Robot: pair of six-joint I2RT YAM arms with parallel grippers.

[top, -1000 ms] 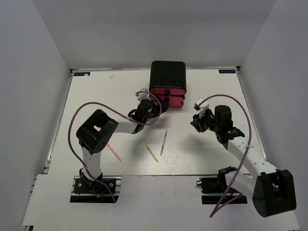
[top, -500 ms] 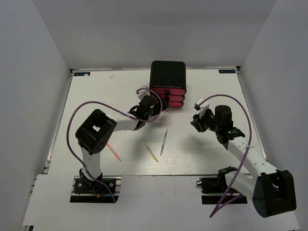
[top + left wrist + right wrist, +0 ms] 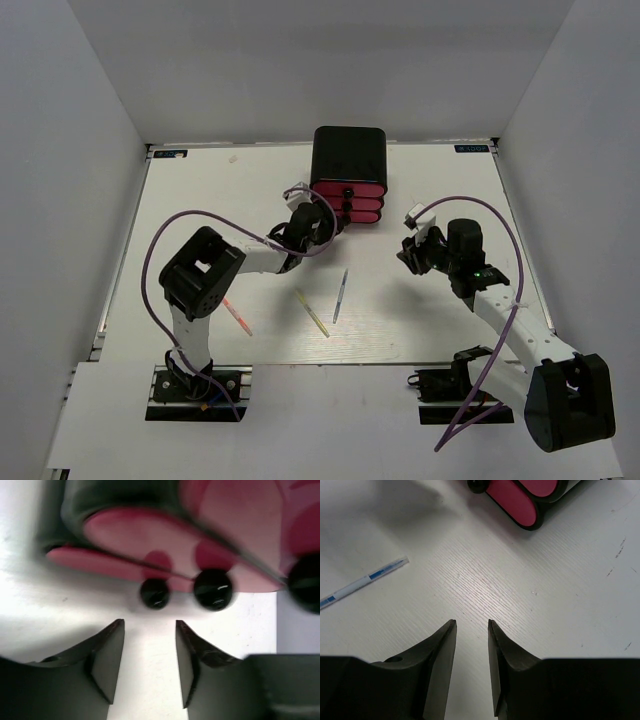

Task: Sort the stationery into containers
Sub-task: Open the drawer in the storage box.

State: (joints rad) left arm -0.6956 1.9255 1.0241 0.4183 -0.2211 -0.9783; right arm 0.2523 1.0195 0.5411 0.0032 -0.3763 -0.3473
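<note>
The black cabinet (image 3: 348, 160) stands at the back middle with three pink drawer fronts (image 3: 350, 202). My left gripper (image 3: 328, 216) is open and empty just in front of the drawers' left side. In the left wrist view its tips (image 3: 149, 622) sit a little short of a round black knob (image 3: 155, 593), with a second knob (image 3: 213, 589) to the right. My right gripper (image 3: 406, 252) is open and empty over bare table (image 3: 472, 622). A blue-grey pen (image 3: 340, 295), a yellow stick (image 3: 313, 313) and a red-orange stick (image 3: 237, 316) lie on the table. The light blue and orange pens are in view.
The white table (image 3: 200, 200) is walled in by white panels on three sides. In the right wrist view the blue-grey pen (image 3: 362, 582) lies at the left and a corner of the cabinet (image 3: 520, 502) shows at the top.
My left gripper has stayed about in place, close to the drawer fronts. The right arm and the pens have not moved.
</note>
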